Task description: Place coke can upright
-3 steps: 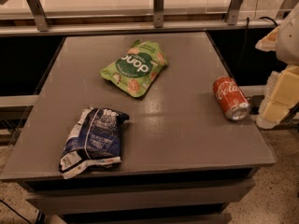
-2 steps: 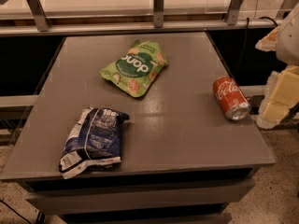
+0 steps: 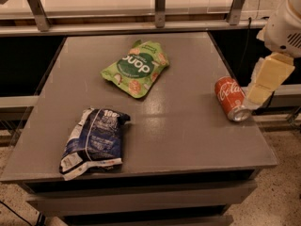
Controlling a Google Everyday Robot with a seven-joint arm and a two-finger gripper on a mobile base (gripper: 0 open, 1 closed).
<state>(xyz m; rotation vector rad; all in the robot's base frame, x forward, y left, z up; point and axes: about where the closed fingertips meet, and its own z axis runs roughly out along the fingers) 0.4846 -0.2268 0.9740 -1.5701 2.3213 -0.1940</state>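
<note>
The coke can (image 3: 230, 98) is red with white script and lies on its side near the right edge of the grey table (image 3: 188, 126), its silver end pointing toward the front right. My gripper (image 3: 256, 95), with cream-coloured fingers (image 3: 269, 74), hangs from the white arm at the far right. Its tip is just right of the can and close beside it, above the table's right edge.
A green snack bag (image 3: 136, 68) lies at the table's centre back. A dark blue snack bag (image 3: 94, 140) lies at the front left. A counter with metal rails (image 3: 160, 6) runs behind the table. Speckled floor lies to the right and in front.
My gripper has moved left, closer to the can. The can and both bags have not moved.
</note>
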